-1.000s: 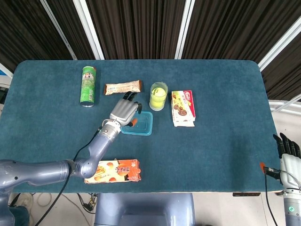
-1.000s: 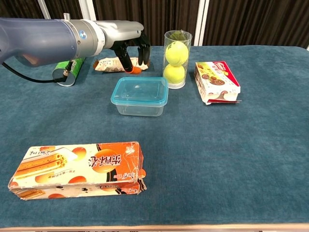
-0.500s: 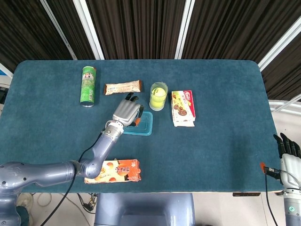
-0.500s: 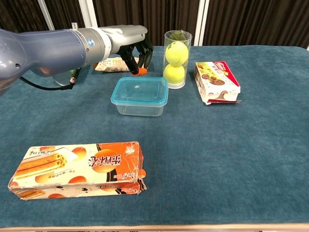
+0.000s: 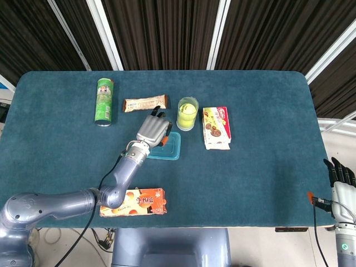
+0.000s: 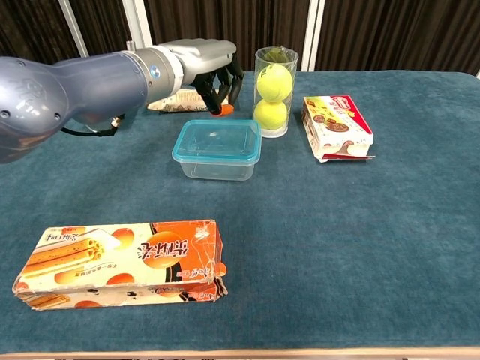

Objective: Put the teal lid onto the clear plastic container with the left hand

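The clear plastic container (image 6: 214,161) stands mid-table with the teal lid (image 6: 217,139) lying on its top; from above the lid (image 5: 170,147) is a teal rectangle. My left hand (image 6: 217,71) hovers over the container's far edge, fingers hanging down and apart with nothing in them. In the head view that hand (image 5: 153,129) covers the lid's upper-left corner. My right hand (image 5: 340,175) rests off the table at the lower right, fingers straight and empty.
A clear tube of tennis balls (image 6: 274,90) stands just right of the left hand. A cookie box (image 6: 337,126) lies further right. Behind are a snack bar (image 5: 144,103) and a green can (image 5: 104,101). An orange biscuit box (image 6: 124,259) lies near the front edge.
My left hand has drifted to the right, toward the tennis ball tube, staying above the container's far edge. The lidded container and the right hand have not moved.
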You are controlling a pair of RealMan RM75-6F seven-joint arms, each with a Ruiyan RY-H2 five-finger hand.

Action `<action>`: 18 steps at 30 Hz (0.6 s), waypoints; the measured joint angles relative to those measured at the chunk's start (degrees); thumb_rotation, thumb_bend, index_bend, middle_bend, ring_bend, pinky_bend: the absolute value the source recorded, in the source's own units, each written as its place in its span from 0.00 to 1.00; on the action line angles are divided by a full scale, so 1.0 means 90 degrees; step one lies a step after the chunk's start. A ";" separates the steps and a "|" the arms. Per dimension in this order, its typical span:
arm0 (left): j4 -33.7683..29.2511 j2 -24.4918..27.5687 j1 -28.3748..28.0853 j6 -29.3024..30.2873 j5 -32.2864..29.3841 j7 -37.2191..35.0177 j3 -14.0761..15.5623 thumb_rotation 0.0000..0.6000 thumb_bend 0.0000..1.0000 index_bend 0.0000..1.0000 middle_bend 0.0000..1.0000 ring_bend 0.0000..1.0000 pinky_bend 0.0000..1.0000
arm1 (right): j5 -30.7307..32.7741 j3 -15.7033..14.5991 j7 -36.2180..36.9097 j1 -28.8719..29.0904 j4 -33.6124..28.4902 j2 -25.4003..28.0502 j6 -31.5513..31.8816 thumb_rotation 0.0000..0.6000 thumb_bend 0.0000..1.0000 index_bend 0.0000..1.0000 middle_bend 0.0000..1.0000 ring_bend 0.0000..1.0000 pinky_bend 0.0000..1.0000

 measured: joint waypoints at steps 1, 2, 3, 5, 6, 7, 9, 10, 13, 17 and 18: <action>0.0036 -0.0025 0.0006 -0.0019 0.0021 -0.0049 -0.0009 1.00 0.44 0.66 0.67 0.18 0.00 | 0.0001 -0.0001 0.0000 0.0000 -0.0001 0.0001 -0.0003 1.00 0.29 0.10 0.00 0.00 0.00; 0.0071 -0.0050 0.0012 -0.0039 0.0048 -0.0100 -0.0018 1.00 0.44 0.66 0.67 0.18 0.00 | 0.0000 -0.0002 -0.0004 0.0002 -0.0002 0.0000 -0.0006 1.00 0.29 0.10 0.00 0.00 0.00; 0.0137 -0.0087 0.0020 -0.0082 0.0094 -0.0170 -0.0025 1.00 0.44 0.66 0.67 0.18 0.00 | 0.0001 -0.0003 -0.0006 0.0002 -0.0003 0.0000 -0.0009 1.00 0.29 0.10 0.00 0.00 0.00; 0.0252 -0.0145 0.0033 -0.0160 0.0187 -0.0280 -0.0029 1.00 0.44 0.66 0.66 0.18 0.00 | 0.0007 -0.0002 -0.0007 0.0001 -0.0005 -0.0001 -0.0008 1.00 0.29 0.10 0.00 0.00 0.00; 0.0313 -0.0183 0.0043 -0.0211 0.0255 -0.0356 -0.0031 1.00 0.44 0.66 0.66 0.18 0.00 | 0.0011 0.0000 -0.0010 0.0000 -0.0005 -0.0001 -0.0005 1.00 0.29 0.10 0.00 0.00 0.00; 0.0344 -0.0207 0.0049 -0.0255 0.0300 -0.0407 -0.0033 1.00 0.44 0.66 0.66 0.17 0.00 | 0.0019 0.0001 -0.0013 -0.0001 -0.0006 -0.0001 -0.0004 1.00 0.29 0.10 0.00 0.00 0.00; 0.0412 -0.0274 0.0056 -0.0344 0.0338 -0.0514 -0.0048 1.00 0.44 0.66 0.66 0.16 0.00 | 0.0034 0.0004 -0.0024 -0.0002 -0.0012 0.0000 -0.0008 1.00 0.29 0.10 0.00 0.00 0.00; 0.0472 -0.0309 0.0058 -0.0373 0.0349 -0.0557 -0.0056 1.00 0.44 0.66 0.66 0.15 0.00 | 0.0039 0.0006 -0.0025 -0.0001 -0.0015 0.0001 -0.0010 1.00 0.29 0.10 0.00 0.00 0.00; 0.0730 -0.0459 0.0070 -0.0436 0.0426 -0.0701 -0.0086 1.00 0.44 0.66 0.65 0.12 0.00 | 0.0054 0.0011 -0.0031 -0.0002 -0.0019 0.0006 -0.0013 1.00 0.29 0.10 0.00 0.00 0.00; 0.1006 -0.0660 0.0111 -0.0419 0.0570 -0.0814 -0.0094 1.00 0.44 0.66 0.64 0.09 0.00 | 0.0048 0.0008 -0.0027 -0.0002 -0.0021 0.0008 -0.0015 1.00 0.29 0.10 0.00 0.00 0.00; 0.1067 -0.0705 0.0129 -0.0412 0.0628 -0.0853 -0.0091 1.00 0.44 0.66 0.64 0.09 0.00 | 0.0045 0.0006 -0.0027 -0.0003 -0.0021 0.0009 -0.0015 1.00 0.29 0.10 0.00 0.00 0.00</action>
